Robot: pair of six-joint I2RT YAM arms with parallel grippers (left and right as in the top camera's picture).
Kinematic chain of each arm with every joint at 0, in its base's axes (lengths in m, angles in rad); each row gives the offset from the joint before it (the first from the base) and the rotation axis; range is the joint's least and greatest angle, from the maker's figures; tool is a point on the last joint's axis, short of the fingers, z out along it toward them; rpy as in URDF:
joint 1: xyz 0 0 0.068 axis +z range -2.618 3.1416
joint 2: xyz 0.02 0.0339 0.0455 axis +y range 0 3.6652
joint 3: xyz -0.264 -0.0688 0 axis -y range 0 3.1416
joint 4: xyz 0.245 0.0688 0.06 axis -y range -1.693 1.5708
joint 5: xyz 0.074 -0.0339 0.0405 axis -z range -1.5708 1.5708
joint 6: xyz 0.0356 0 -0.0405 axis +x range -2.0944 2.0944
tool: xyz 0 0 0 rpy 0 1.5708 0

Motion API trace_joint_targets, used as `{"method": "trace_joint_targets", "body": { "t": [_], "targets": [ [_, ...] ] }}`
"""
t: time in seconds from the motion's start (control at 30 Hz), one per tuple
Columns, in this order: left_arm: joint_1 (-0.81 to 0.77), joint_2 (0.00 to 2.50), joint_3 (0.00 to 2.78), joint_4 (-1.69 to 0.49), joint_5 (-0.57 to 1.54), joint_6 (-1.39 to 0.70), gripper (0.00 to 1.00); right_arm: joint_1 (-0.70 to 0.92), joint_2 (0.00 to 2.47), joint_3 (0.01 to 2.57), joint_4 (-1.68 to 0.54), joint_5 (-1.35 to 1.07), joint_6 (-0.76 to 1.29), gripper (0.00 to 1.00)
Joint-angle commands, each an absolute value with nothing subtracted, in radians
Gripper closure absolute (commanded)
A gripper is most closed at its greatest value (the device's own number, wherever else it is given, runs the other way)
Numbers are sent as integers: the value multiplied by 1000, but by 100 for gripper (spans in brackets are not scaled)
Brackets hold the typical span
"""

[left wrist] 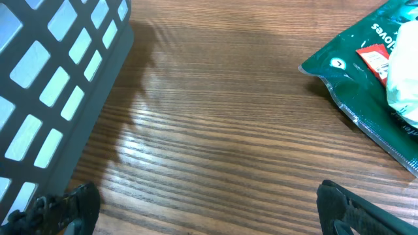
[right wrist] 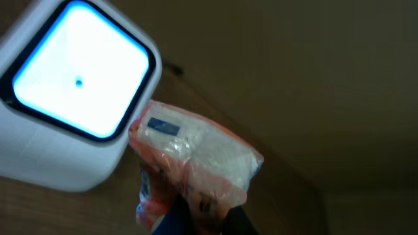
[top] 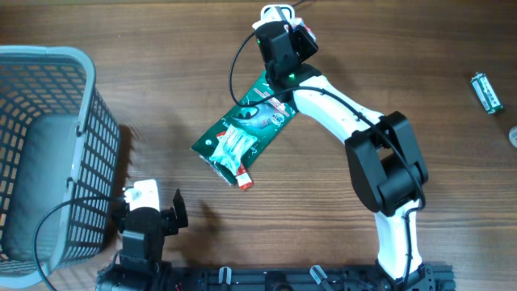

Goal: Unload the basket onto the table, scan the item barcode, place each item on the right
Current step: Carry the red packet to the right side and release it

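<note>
A: Between the closed jaws of the right claw [right wrist: 199, 220]: a packet [right wrist: 192, 163], pinched low. I'd say that is so its face meets the scanner [right wrist: 78, 85] just beside it.
B: Barcode showing?
A: Can't tell. Only a small blue label [right wrist: 162, 125]; the claw itself is cut off, and everything is blurred.
B: Left claw [top: 152, 206]?
A: Wide open, empty, well apart, beside the basket [top: 48, 55].
</note>
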State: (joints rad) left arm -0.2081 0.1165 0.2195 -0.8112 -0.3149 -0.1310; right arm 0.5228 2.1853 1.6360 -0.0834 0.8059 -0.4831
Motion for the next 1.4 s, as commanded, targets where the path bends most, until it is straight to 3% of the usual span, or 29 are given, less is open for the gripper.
{"method": "trace_joint_targets", "body": {
  "t": [0.0,0.07,0.2,0.4,0.73,0.8,0.83,0.87,0.9,0.93,0.97,1.2,1.37],
  "targets": [
    [-203,111,209,-812,-307,-112,0,496,2088,1676,-294,951,-197,96],
    [-203,111,209,-812,-307,-112,0,449,2043,1676,-497,955,33,96],
    [-203,111,209,-812,-307,-112,0,285,2025,1673,-739,861,270,96],
    [-203,111,209,-812,-307,-112,0,-46,2064,1571,-675,710,258,96],
    [-203,111,209,-812,-307,-112,0,-457,2157,1551,-607,467,263,96],
    [-203,111,209,-812,-307,-112,0,-506,2157,1554,-599,412,263,86],
    [-203,111,209,-812,-307,-112,0,-525,2157,1558,-605,392,265,76],
    [-203,111,209,-812,-307,-112,0,-542,2156,1574,-625,347,266,57],
    [-202,111,209,-812,-307,-112,0,-550,2154,1598,-658,295,265,45],
    [-203,111,209,-812,-307,-112,0,-554,2142,1647,-707,207,266,12],
    [-203,111,209,-812,-307,-112,0,-551,2129,1672,-729,165,266,0],
    [-203,111,209,-812,-307,-112,0,-367,1929,1746,-835,-139,352,0],
    [-202,111,209,-812,-307,-112,0,-53,1896,1730,-1010,-351,718,0]
  ]
}}
